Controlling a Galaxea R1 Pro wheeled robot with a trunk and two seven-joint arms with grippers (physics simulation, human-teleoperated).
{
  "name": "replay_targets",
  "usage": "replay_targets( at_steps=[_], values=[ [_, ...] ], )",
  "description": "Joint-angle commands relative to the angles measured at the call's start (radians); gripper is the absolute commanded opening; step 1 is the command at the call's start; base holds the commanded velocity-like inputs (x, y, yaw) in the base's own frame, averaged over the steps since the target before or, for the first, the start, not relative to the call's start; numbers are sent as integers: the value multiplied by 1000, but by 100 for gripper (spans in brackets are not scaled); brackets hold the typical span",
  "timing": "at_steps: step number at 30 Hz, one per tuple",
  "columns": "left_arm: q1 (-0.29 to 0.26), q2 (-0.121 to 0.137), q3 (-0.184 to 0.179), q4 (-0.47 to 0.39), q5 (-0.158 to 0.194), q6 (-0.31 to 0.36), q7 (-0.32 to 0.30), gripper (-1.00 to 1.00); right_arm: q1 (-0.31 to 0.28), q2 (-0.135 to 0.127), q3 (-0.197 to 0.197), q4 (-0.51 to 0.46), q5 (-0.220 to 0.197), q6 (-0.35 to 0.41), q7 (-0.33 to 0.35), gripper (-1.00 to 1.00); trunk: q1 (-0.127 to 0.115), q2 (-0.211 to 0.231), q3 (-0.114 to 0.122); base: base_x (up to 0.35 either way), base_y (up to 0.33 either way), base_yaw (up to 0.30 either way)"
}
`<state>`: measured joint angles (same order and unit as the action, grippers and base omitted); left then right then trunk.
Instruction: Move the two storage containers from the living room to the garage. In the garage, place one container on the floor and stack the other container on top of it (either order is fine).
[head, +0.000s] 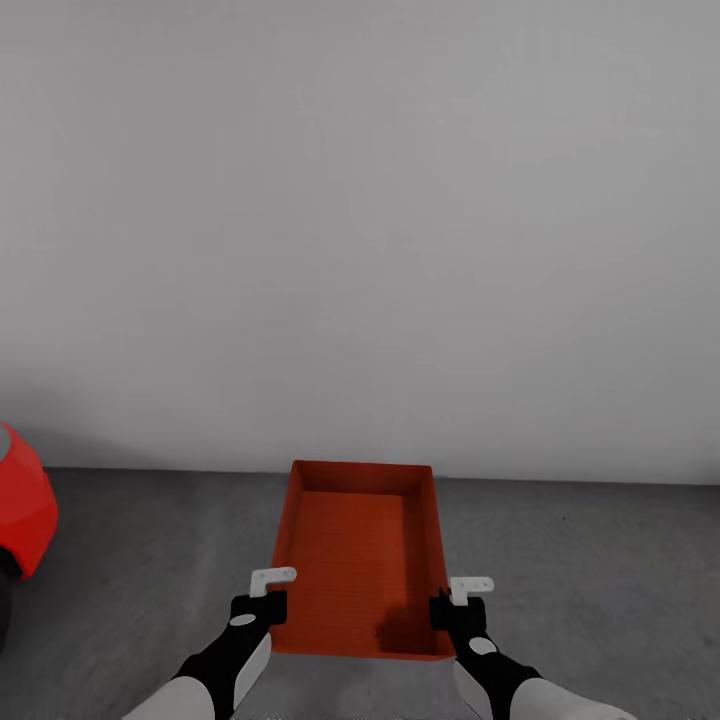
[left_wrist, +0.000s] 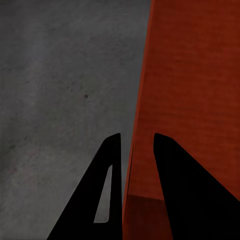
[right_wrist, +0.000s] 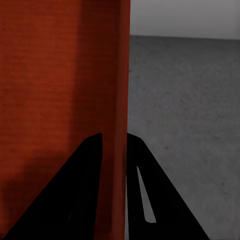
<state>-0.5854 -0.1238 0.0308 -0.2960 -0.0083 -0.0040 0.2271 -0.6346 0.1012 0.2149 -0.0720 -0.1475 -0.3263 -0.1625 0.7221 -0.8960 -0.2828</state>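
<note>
One orange-red storage container (head: 360, 550) is in front of me over the dark grey floor (head: 150, 540) of the garage, its long side pointing at the wall. My left gripper (head: 268, 600) is shut on its left side wall near the close corner. My right gripper (head: 447, 605) is shut on the right side wall. In the left wrist view the black fingers (left_wrist: 112, 165) straddle the thin container wall (left_wrist: 195, 90). The right wrist view likewise has the container wall (right_wrist: 55, 75) clamped in my right gripper (right_wrist: 115, 135). I cannot tell whether the bin touches the floor.
A plain white-grey wall (head: 360, 230) rises just beyond the container. The rounded end of a shiny red car (head: 22, 510) pokes in at the left edge. Bare floor (head: 600, 560) stretches to the right of the bin.
</note>
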Motion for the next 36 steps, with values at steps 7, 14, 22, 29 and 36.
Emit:
replay_targets(
  at_steps=[7, 14, 22, 29, 36],
  values=[
    [-1, 27, 54, -15, -18, -57, 10, -100, 0, 0, -43, 1, -9, -2, 0, -100, 0, -1, -12, 0, 0, 0],
    [-1, 27, 54, -15, -18, -57, 9, -100, 0, 0, -43, 1, -9, -2, 0, -100, 0, -1, -24, 0, 0, 0],
    [-1, 27, 54, -15, -18, -57, 9, -100, 0, 0, -43, 1, -9, -2, 0, -100, 0, -1, -36, 0, 0, 0],
    [-1, 27, 54, -15, -18, -57, 10, -100, 0, 0, -43, 1, -9, -2, 0, -100, 0, -1, -47, 0, 0, 0],
    [-1, 26, 54, -15, -18, -57, 9, -100, 0, 0, -43, 1, -9, -2, 0, -100, 0, -1, -58, 0, 0, 0]
  ],
)
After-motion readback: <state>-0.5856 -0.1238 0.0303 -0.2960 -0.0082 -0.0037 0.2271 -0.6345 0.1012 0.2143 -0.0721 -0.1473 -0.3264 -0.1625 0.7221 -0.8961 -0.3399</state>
